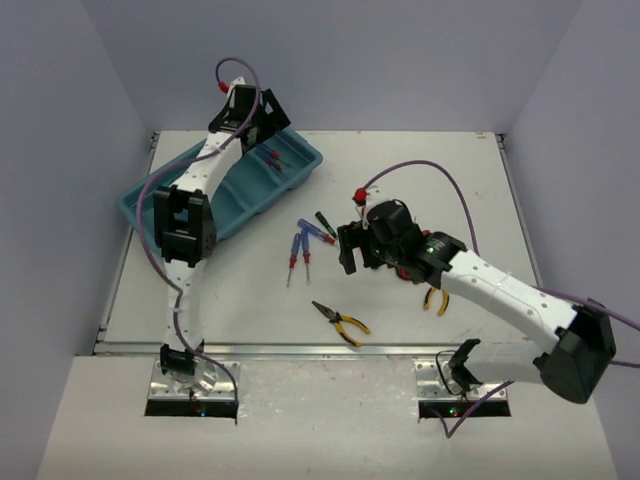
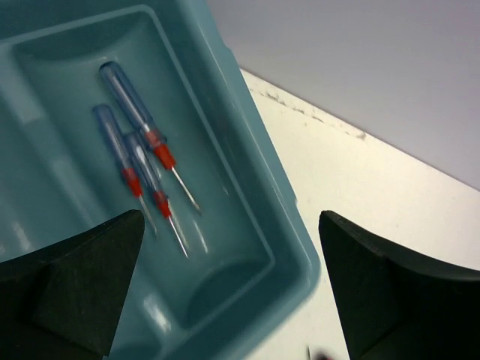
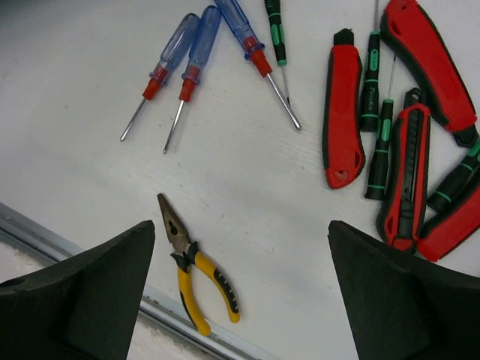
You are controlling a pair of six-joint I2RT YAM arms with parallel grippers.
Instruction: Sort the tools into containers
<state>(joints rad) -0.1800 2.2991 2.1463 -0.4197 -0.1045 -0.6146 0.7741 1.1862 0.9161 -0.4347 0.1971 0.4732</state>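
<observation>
- The left gripper (image 2: 231,225) is moving over the end compartment of the teal tray (image 2: 259,195), jaws spread wide with nothing between them. Three blue-handled screwdrivers (image 2: 142,161) are lying on that compartment's floor. If the arm is lifted out too low, the rim could get clipped by a finger and the whole tray shoved across the table (image 1: 430,180).
- The right gripper (image 3: 240,225) is held above the unsorted tools, also wide apart and empty-handed.
- The loose blue screwdrivers (image 3: 191,45) are fanned out with their handles touching or nearly so. Two could easily be pinched at once, or one flicked aside as the fingers are brought down.
- The green-and-black screwdrivers (image 3: 381,150) are mixed into a pile with the red-handled tools (image 3: 343,112), and lots of overlap can be seen. A clean grab there looks doubtful, and neighbours would probably be dragged along or dropped on the way.
- The yellow-handled pliers (image 3: 199,274) are lying near the table's front edge. One bad nudge and they could be pushed over it.
- A second yellow pair (image 1: 437,298) is half hidden under the right arm, so it could be swept by the forearm or simply missed.
- The thin round shafts are likely to roll, so a pinch set off-centre could be lost mid-carry.
- With the left arm over the tray, a collision could happen if both arms are sent there together.
</observation>
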